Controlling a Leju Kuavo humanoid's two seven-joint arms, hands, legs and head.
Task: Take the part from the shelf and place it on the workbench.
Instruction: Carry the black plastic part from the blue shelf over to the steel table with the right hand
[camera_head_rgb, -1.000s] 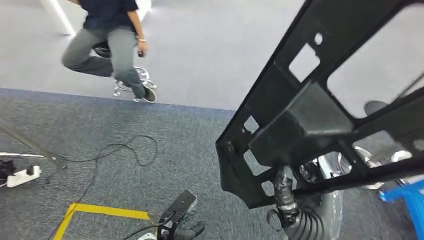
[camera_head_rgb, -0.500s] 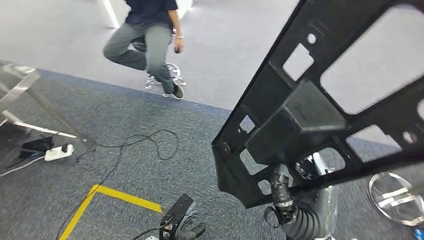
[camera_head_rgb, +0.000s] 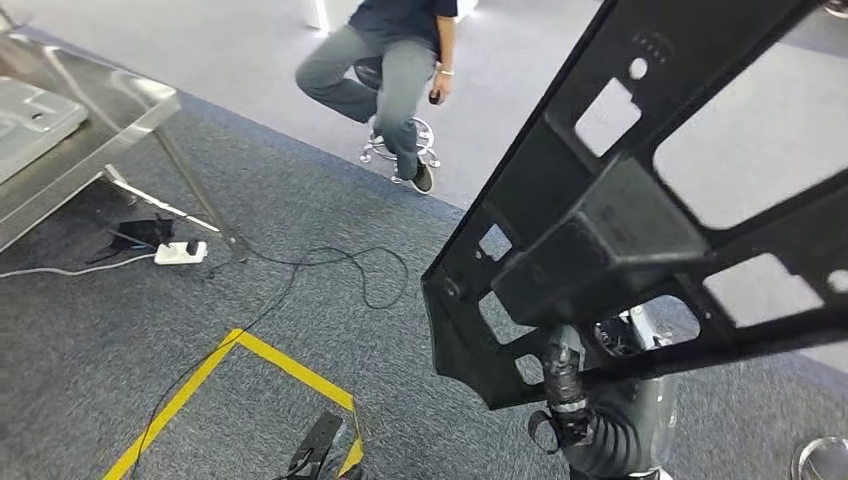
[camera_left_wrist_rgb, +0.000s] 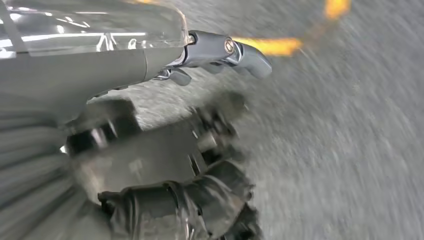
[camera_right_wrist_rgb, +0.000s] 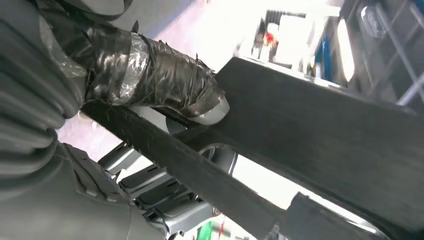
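Part (camera_head_rgb: 640, 210), your big black plastic frame with cut-out windows, is gripped at its lower edge by the right hand (camera_head_rgb: 565, 385), tape-wrapped fingers (camera_right_wrist_rgb: 165, 82) clamped against it, holding it raised and tilted over the carpet. Your left hand (camera_left_wrist_rgb: 200, 150) hangs low with nothing in it; whether its fingers are curled you cannot tell through the blur. Further out, a metal table (camera_head_rgb: 60, 150) sits at upper left, and a person (camera_head_rgb: 395, 60) is seated on a stool.

Part in transit: black moulded panel, held aloft.

You see the part (camera_head_rgb: 620, 230), a large flat black plastic frame with rectangular cut-outs and a raised central block, tilted diagonally above the carpet, its lower bar gripped by the right hand (camera_head_rgb: 562, 385).
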